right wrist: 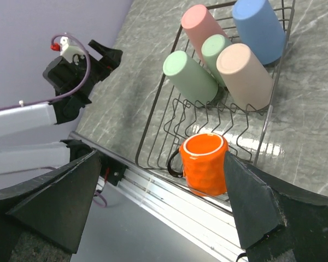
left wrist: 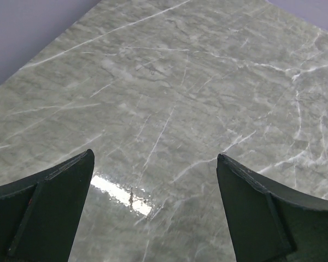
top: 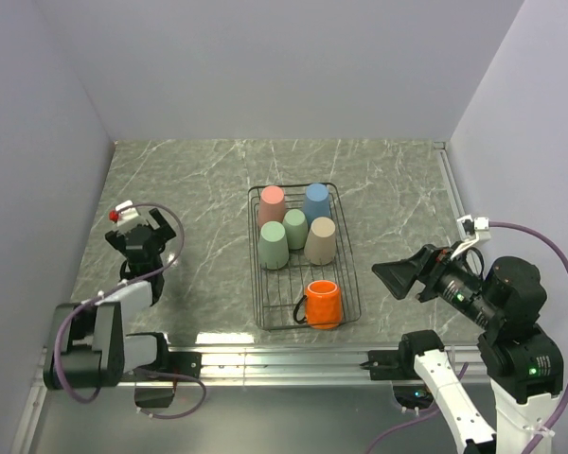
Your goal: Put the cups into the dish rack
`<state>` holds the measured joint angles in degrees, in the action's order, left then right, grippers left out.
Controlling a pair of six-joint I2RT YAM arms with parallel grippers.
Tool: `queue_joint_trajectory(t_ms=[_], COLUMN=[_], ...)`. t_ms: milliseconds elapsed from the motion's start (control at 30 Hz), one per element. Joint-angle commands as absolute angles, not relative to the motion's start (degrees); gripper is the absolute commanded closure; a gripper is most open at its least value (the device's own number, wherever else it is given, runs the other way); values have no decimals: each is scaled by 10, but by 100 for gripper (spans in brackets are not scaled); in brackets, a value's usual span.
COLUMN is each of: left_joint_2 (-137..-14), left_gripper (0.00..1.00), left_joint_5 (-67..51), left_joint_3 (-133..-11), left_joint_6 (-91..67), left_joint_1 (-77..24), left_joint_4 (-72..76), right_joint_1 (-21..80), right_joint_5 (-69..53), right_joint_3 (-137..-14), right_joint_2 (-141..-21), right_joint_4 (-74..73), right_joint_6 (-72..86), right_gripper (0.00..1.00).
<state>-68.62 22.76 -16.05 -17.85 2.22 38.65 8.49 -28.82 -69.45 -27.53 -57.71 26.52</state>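
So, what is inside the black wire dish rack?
Six plastic cups. Upside down at the far end: pink tumbler, blue tumbler, beige tumbler, tall green tumbler, short green cup. Orange handled mug stands upside down at the near end. Under the upturned cups is hidden.

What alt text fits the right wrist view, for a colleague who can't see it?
The open right hand faces a black wire dish rack, with an orange mug framed between its fingers at the rack's nearest end. Farther in, five tumblers stand bottoms up: pink, blue, beige and two green. The left arm is at upper left.
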Motion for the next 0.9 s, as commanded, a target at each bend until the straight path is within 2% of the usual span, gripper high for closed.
queue_joint_trajectory(t_ms=[0,200,300,500,567,867], left_joint_2=[-726,-788,-811,-846,-835,-833], left_gripper=[1,1,1,1,1,1], left_joint_5=[219,194,154,105,104,109], left_joint_3=[-171,-156,-185,-132,-142,-139], left_joint_6=[-183,-174,-138,-106,-111,-107], left_joint_1=[25,24,14,4,4,4], left_joint_4=[493,621,598,726,690,700], right_joint_1=[90,90,90,91,90,91], right_joint_5=[-267,-251,-278,-289,-278,-244], right_joint_3=[-710,-720,-708,-686,-677,-644], right_joint_2=[-284,-296,-295,-291,-287,-280], right_joint_4=[-584,-590,-565,-530,-523,-476], right_joint_6=[256,263,268,288,300,340], right_gripper=[0,0,0,0,0,0])
